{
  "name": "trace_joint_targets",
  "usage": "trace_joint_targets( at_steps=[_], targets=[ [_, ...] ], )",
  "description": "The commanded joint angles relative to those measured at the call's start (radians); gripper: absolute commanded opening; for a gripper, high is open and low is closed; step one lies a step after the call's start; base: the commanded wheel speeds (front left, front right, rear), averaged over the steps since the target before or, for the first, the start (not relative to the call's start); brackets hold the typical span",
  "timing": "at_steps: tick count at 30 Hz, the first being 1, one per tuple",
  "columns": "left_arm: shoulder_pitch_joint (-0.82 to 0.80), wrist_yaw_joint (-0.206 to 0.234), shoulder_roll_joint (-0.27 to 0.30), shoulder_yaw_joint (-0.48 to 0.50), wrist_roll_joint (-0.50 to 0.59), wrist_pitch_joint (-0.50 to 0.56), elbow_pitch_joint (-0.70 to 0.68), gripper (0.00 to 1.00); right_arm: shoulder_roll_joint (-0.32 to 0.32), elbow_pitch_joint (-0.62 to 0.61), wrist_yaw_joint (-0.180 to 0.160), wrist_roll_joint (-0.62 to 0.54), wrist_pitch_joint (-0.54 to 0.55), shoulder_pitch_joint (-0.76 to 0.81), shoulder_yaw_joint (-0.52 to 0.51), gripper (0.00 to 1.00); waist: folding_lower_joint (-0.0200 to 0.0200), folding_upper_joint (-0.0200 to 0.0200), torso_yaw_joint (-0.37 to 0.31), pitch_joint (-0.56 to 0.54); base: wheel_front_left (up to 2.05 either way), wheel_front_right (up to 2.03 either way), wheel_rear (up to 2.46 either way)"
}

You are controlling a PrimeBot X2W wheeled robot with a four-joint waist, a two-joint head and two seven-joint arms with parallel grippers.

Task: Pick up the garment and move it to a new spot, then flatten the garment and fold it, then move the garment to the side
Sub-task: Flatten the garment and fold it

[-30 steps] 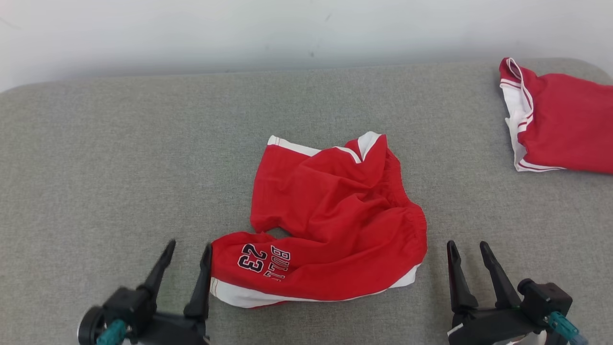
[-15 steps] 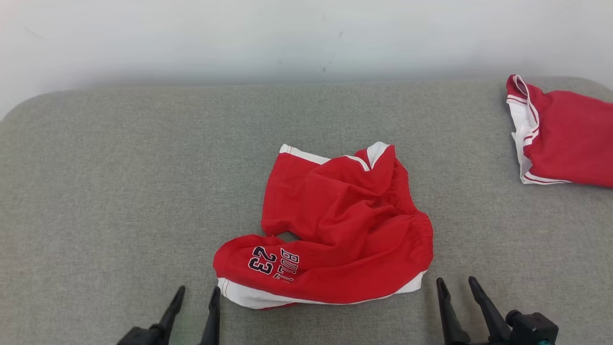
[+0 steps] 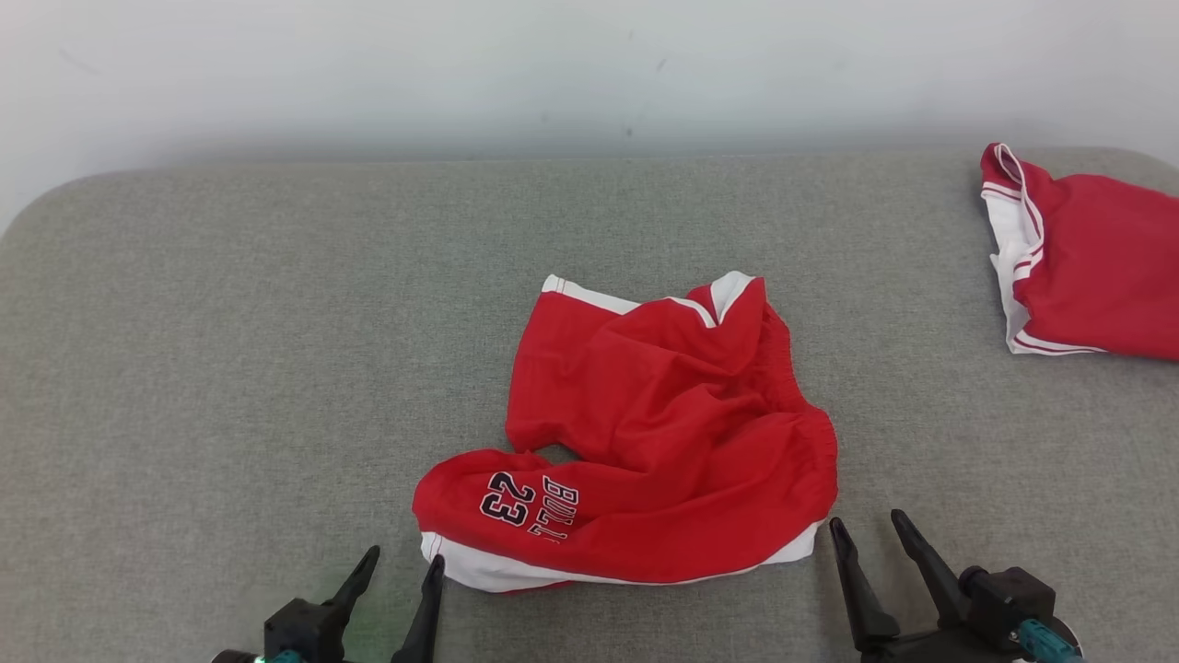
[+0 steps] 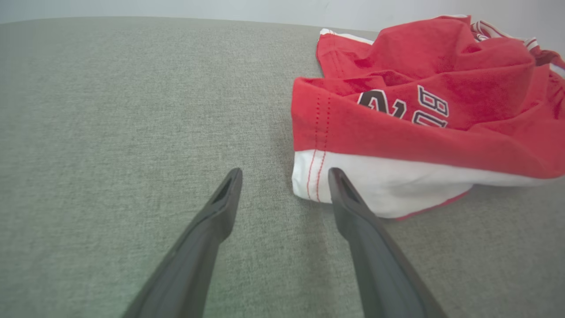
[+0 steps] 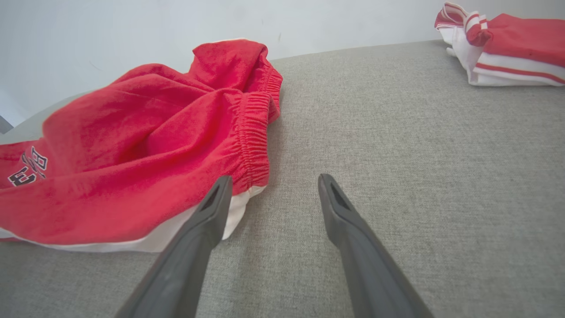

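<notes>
- Garment (image 3: 645, 433), red shorts with white hems, lies crumpled in the middle of the counter (image 3: 230, 322), one leg doubled across its near side; nothing is flattened or folded yet.
- Left pincer (image 3: 403, 554) stands wide and empty just beside the white hem corner, seemingly lined up to take it.
- Right pincer (image 3: 866, 518), equally wide and empty, sits near the waistband corner, suggesting a two-armed lift.
- Folded red garment (image 3: 1096, 267) lies well apart at far right, probably the set-aside place.

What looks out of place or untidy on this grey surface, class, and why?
The red shorts in the middle of the grey surface lie crumpled: the printed leg is bent across the near side and the elastic waistband is bunched at the right. The other red garment at the far right looks folded. Nothing looks torn.
</notes>
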Motion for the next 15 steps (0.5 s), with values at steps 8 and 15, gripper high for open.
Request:
trace_joint_targets(
  at_steps=[8, 15],
  targets=[
    [-0.075, 0.002, 0.025, -0.074, -0.046, -0.003, 0.091, 1.0, 0.017, 0.003, -0.003, 0.01, 0.0, 0.006, 0.002, 1.0, 0.0, -0.0001, -0.037, 0.006, 0.0, 0.0, 0.0],
    [-0.087, 0.002, 0.03, -0.129, -0.1, -0.003, 0.13, 0.0, 0.022, -0.007, -0.003, 0.002, 0.0, 0.024, -0.028, 1.0, 0.0, -0.0001, -0.042, -0.003, 0.0, 0.0, 0.0]
  ],
)
